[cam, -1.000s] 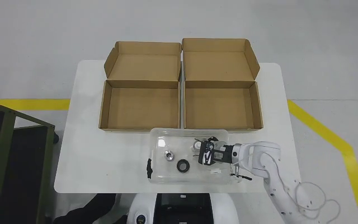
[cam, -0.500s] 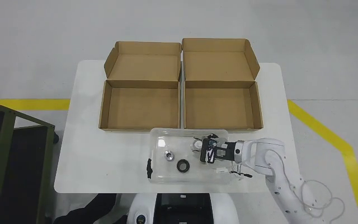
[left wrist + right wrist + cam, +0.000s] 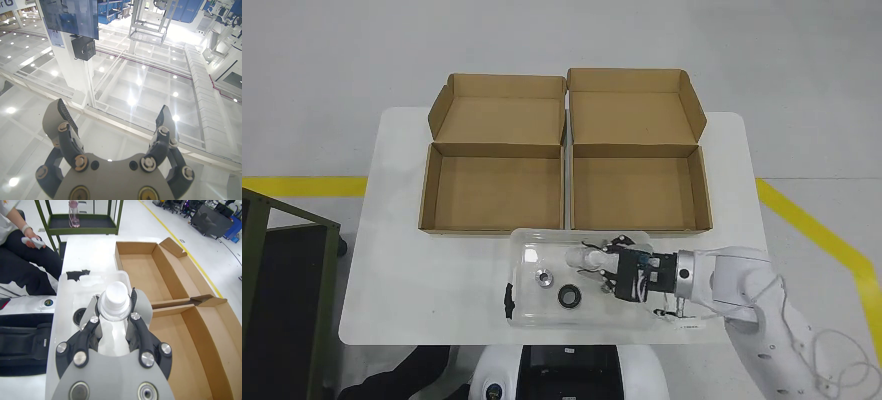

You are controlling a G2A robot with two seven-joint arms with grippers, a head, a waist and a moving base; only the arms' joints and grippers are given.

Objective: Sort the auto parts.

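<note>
A white stepped cylindrical part (image 3: 115, 296) with a round flange sits between the fingers of my right gripper (image 3: 114, 302), which is shut on it. In the top view the right gripper (image 3: 598, 264) holds the white part (image 3: 582, 258) over the clear plastic bin (image 3: 542, 236) at the table's front. A silver round part (image 3: 541, 277) and a black ring (image 3: 568, 296) lie in the bin; the black ring (image 3: 77, 317) also appears beside the fingers. My left gripper (image 3: 113, 115) is open, holds nothing and points up at the ceiling.
Two open cardboard boxes stand side by side behind the bin, the left box (image 3: 492, 192) and the right box (image 3: 639, 192). A small black piece (image 3: 509, 299) sits at the bin's left end. A green metal rack (image 3: 282, 290) stands left of the table.
My right gripper has risen over the bin with the white part in it.
</note>
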